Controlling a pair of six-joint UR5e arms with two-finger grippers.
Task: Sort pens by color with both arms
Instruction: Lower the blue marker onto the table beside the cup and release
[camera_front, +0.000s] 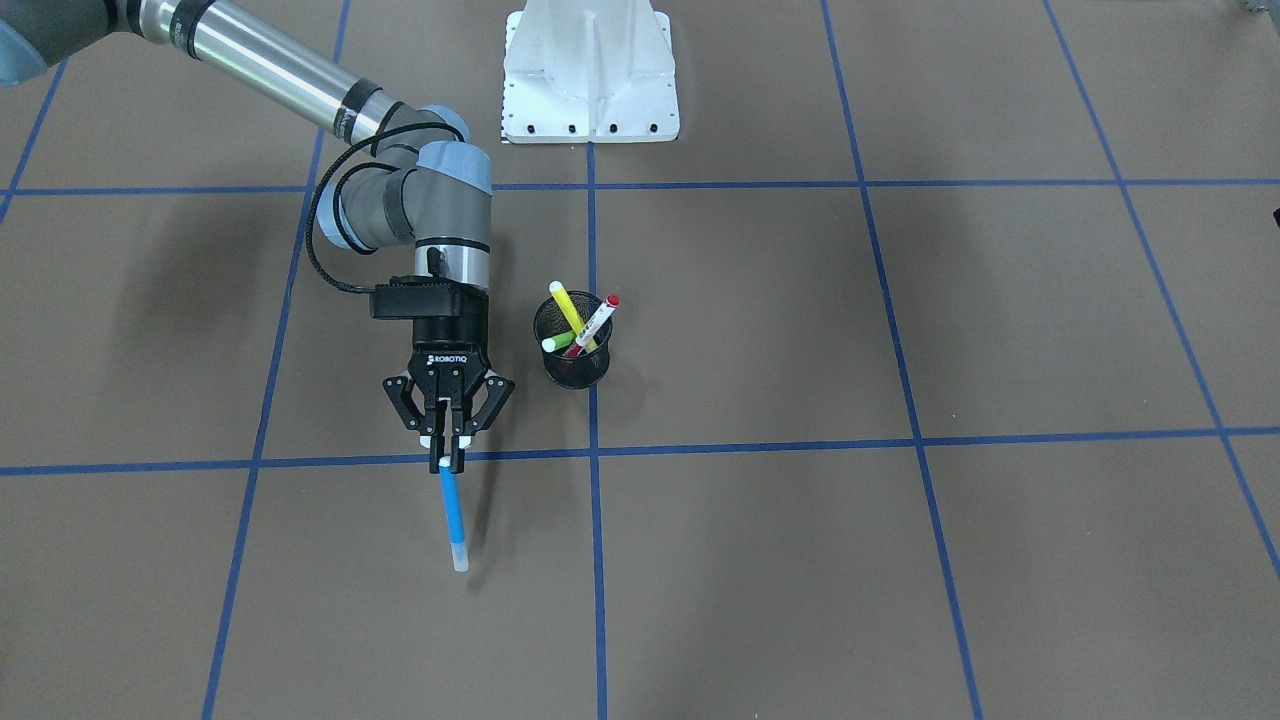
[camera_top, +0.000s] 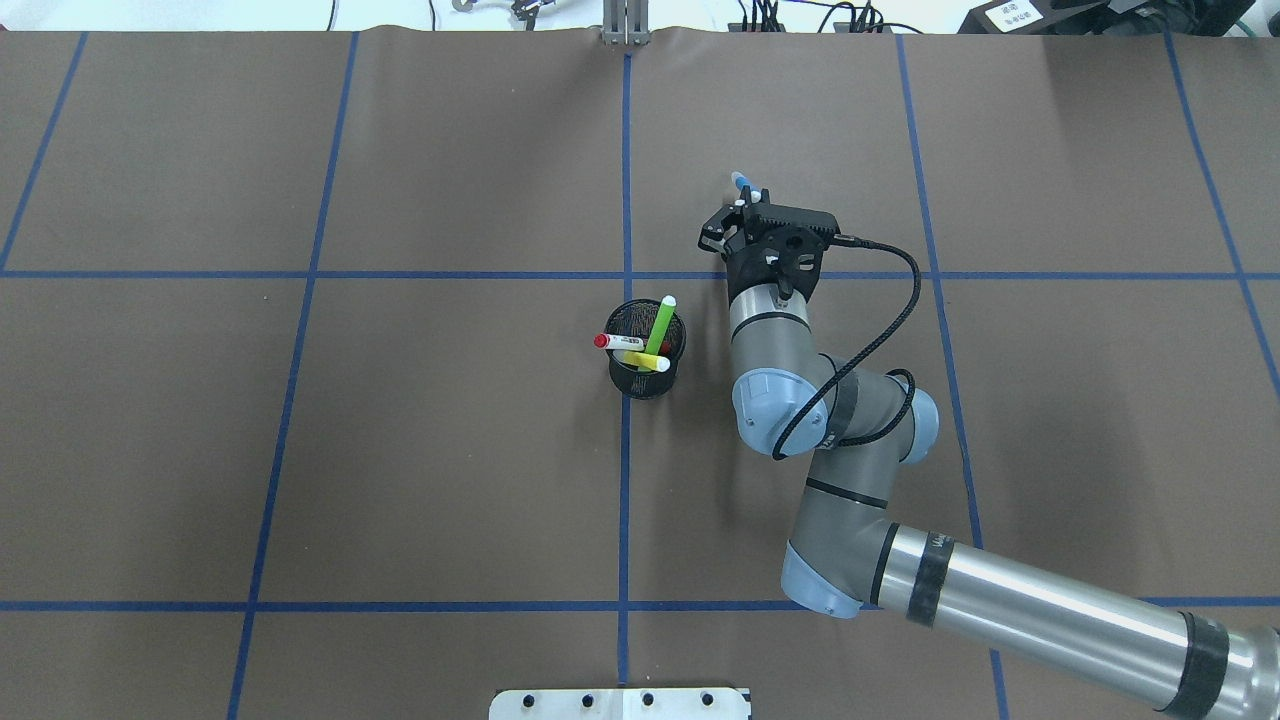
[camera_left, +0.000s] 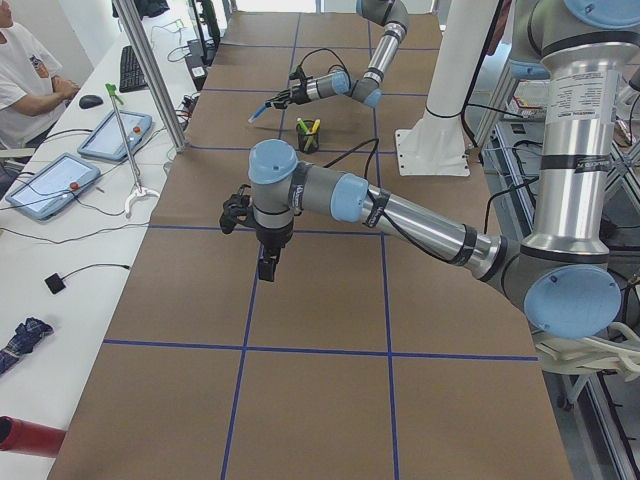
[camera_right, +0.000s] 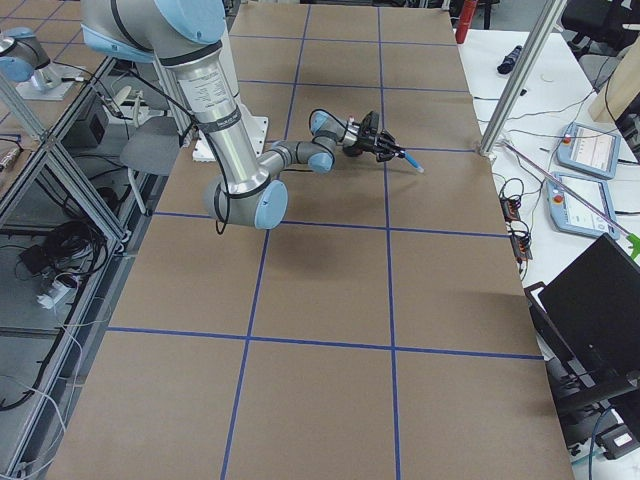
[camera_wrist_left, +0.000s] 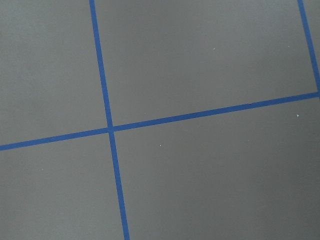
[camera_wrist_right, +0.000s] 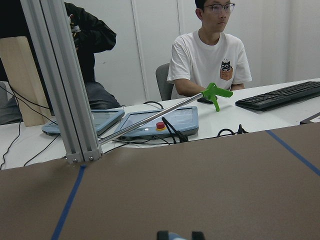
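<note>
My right gripper (camera_front: 447, 455) is shut on the blue pen (camera_front: 452, 515), which sticks out beyond the fingertips, low over the brown table and beside a blue tape line. The same pen's tip (camera_top: 738, 181) pokes out past the gripper in the overhead view. A black mesh cup (camera_front: 573, 365) stands just to the side, near the table's centre line. It holds the yellow pen (camera_front: 566, 305), the green pen (camera_front: 556, 341) and the white pen with a red cap (camera_front: 598, 320). My left gripper (camera_left: 265, 268) hangs over bare table far from the cup; I cannot tell whether it is open or shut.
The white mounting base (camera_front: 590, 75) stands at the robot's edge of the table. Blue tape lines (camera_wrist_left: 107, 127) divide the brown cover into squares. A side desk beyond the far edge carries tablets (camera_wrist_right: 160, 122), a keyboard and a green-tipped grabber stick (camera_wrist_right: 217, 92); people sit there.
</note>
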